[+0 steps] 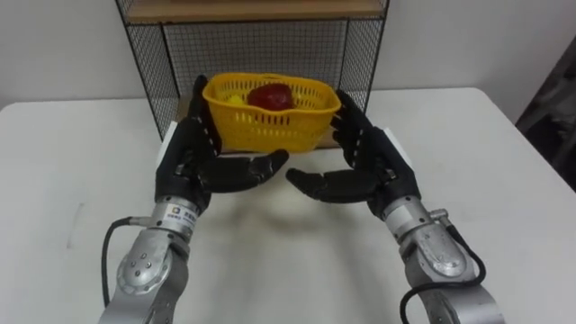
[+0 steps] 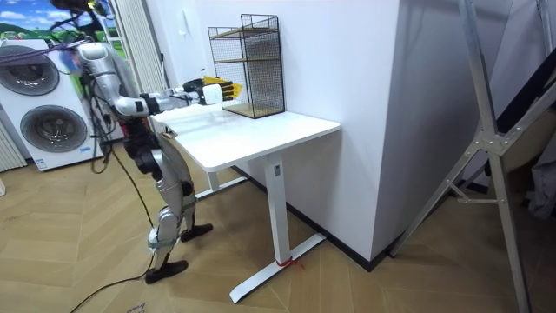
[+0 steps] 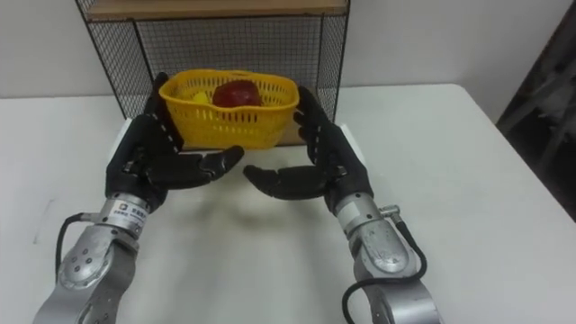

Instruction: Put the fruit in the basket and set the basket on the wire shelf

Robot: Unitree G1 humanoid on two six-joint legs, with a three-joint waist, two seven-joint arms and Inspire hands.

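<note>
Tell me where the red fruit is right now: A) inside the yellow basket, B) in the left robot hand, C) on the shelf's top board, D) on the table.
A: the red fruit sits inside the yellow basket, framed by its rim.

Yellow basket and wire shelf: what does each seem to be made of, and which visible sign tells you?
The yellow basket looks like moulded plastic: even bright colour, slotted lattice wall. The wire shelf looks like black-coated metal: thin crossing wires in a stiff frame; its board seems wooden.
</note>
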